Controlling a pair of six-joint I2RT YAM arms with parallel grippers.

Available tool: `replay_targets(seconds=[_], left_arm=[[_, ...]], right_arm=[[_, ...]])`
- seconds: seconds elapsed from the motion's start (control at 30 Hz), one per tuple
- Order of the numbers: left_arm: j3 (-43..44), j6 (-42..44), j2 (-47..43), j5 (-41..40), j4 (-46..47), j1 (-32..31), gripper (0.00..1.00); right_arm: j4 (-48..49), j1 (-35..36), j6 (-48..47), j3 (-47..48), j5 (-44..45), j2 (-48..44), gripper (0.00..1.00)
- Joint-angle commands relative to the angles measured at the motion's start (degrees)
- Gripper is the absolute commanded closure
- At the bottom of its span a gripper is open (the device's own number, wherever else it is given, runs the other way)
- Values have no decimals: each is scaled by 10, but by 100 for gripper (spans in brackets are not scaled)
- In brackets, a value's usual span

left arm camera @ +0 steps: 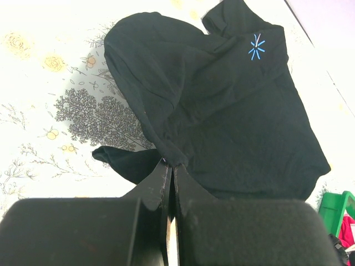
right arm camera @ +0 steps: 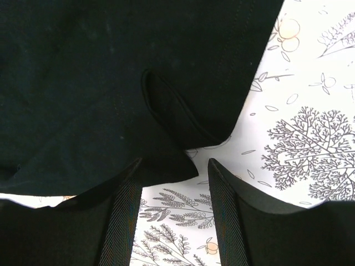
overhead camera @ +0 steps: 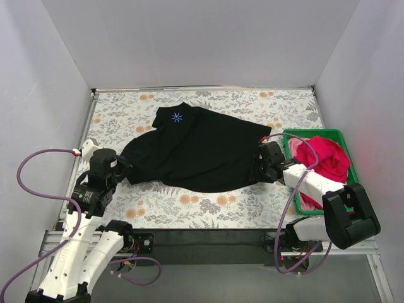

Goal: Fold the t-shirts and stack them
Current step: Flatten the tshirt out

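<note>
The black t-shirt [overhead camera: 199, 148] lies spread and rumpled across the middle of the floral table, a small blue star print [overhead camera: 177, 117] near its collar. My left gripper [overhead camera: 124, 169] is shut on a pinched fold at the shirt's left edge [left arm camera: 173, 159]. My right gripper [overhead camera: 260, 165] is open at the shirt's right edge; a corner of black cloth [right arm camera: 166, 166] lies between its fingertips [right arm camera: 173, 166]. The pinkish-red t-shirt [overhead camera: 328, 156] is bunched in the green crate [overhead camera: 315, 134] at the right.
The floral tablecloth [overhead camera: 208, 205] shows bare in front of and behind the shirt. White walls close in the left, back and right sides. The crate's corner shows in the left wrist view [left arm camera: 337, 208].
</note>
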Motion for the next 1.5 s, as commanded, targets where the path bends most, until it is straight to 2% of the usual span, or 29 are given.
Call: replay_targets(seconds=[0.0, 0.67, 1.0, 1.1, 1.2, 1.23, 1.33, 1.47], left_arm=[[-5, 0, 0, 0, 8, 1, 100], [-9, 6, 0, -8, 10, 0, 100], [-10, 8, -1, -8, 9, 0, 100], [-9, 8, -2, -8, 7, 0, 100], [-9, 9, -1, -9, 10, 0, 100], [-8, 8, 1, -7, 10, 0, 100], [-1, 15, 13, -7, 23, 0, 100], [25, 28, 60, -13, 61, -1, 100]], right_arm=[[7, 8, -8, 10, -1, 13, 52], [-78, 40, 0, 17, 42, 36, 57], [-108, 65, 9, 34, 62, 88, 57], [-107, 68, 10, 36, 61, 93, 64], [-110, 68, 8, 41, 65, 89, 76], [-114, 68, 8, 48, 71, 86, 86], [-138, 67, -1, 83, 98, 72, 99], [-173, 58, -30, 169, 141, 60, 99]])
